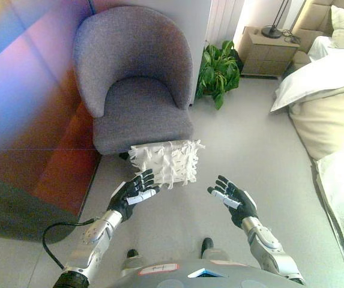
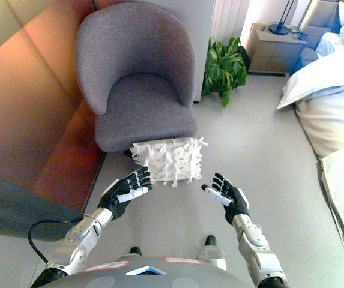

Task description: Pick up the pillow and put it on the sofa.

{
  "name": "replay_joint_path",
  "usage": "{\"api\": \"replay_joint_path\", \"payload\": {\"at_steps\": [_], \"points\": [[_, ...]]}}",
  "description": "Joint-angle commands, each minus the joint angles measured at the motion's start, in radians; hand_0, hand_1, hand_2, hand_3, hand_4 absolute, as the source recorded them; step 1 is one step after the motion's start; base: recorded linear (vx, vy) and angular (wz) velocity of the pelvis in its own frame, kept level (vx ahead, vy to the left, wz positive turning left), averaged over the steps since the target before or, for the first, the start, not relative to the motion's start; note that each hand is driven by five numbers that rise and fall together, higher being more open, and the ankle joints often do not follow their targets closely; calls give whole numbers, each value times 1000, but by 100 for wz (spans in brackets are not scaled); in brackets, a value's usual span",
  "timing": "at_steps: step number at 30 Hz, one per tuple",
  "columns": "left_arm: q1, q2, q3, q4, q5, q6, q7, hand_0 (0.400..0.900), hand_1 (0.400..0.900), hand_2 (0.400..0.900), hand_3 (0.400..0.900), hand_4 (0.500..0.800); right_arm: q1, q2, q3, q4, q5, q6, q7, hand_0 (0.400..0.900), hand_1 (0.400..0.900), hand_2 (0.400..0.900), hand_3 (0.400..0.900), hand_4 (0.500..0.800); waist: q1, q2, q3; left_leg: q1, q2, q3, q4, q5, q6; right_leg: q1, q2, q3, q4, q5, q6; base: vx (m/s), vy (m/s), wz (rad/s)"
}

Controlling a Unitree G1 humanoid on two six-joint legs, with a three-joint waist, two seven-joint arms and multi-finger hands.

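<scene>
Both hands are up and spread, palms turned inward, and neither one has anything in it. The left hand (image 1: 133,193) sits nearest the pillow, its straight fingertips just below the pillow's lower left corner, very close, though whether they touch I cannot tell. The right hand (image 1: 234,200) hovers near the pillow's lower right side, with a clear gap of bare floor (image 1: 250,150) between them.

The pillow (image 1: 167,161), white with shaggy tufts, leans against the front edge of the grey chair (image 1: 138,90), its base down at the floor, not up on the seat. So the pickup is not yet made, and the placing is all left to do. The hands look set to close in from either side, and the right one has further to travel.

Beyond the pillow, the chair's seat stands free to receive it. Farther still, right of the chair, there is a green plant (image 1: 218,72) and a bed (image 1: 328,96).
</scene>
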Motion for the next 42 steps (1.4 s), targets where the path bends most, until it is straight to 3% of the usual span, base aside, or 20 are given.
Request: {"api": "replay_joint_path", "payload": {"at_steps": [1, 5, 23, 31, 36, 39, 42], "points": [[-83, 3, 56, -72, -8, -131, 8, 900, 900, 900, 900, 800, -80, -5, -46, -110, 12, -54, -4, 900, 900, 900, 900, 800, 5, 10, 36, 43, -23, 31, 18, -74, 72, 29, 0, -60, 65, -55, 4, 18, -9, -6], [-85, 6, 47, -80, -8, -133, -36, 900, 900, 900, 900, 800, -87, -10, -35, -110, 7, -48, 2, 900, 900, 900, 900, 800, 4, 8, 35, 43, -23, 35, 23, -76, 72, 30, 3, -51, 64, -56, 2, 24, -17, -10], [-60, 26, 42, -82, 5, -127, -31, 900, 900, 900, 900, 800, -91, -39, -17, -109, -19, -22, 22, 900, 900, 900, 900, 800, 0, 10, 27, 29, 1, 40, 56, -66, 56, 48, 37, -34, 37, -64, -24, 17, -52, -7], [-47, 30, 39, -96, -5, -132, -27, 900, 900, 900, 900, 800, -93, -64, -13, -109, -13, -24, 27, 900, 900, 900, 900, 800, 3, 12, 43, -26, 63, 16, 142, -7, 18, 41, 78, -22, 35, -86, -64, 26, -121, -4], [-54, 26, 30, -94, -17, -141, -37, 900, 900, 900, 900, 800, -113, -87, -8, -92, -1, -27, 27, 900, 900, 900, 900, 800, 3, 0, 69, -113, 99, -22, 380, 19, 6, 15, 95, -3, 58, -98, -108, 41, -135, -10], [-40, 32, 25, -103, -15, -147, -65, 900, 900, 900, 900, 800, -104, -108, -15, -86, 2, -38, 36, 900, 900, 900, 900, 800, 11, -9, 88, -190, 79, -52, 547, 28, 12, 20, 98, 5, 75, -105, -129, 161, -96, -13], [-24, 36, 32, -114, -20, -150, -82, 900, 900, 900, 900, 800, -89, -110, -24, -83, 3, -45, 38, 900, 900, 900, 900, 800, 33, 6, 107, -222, 22, -77, 448, 31, 27, 36, 101, 29, 101, -130, -110, 265, 75, -20]]}}
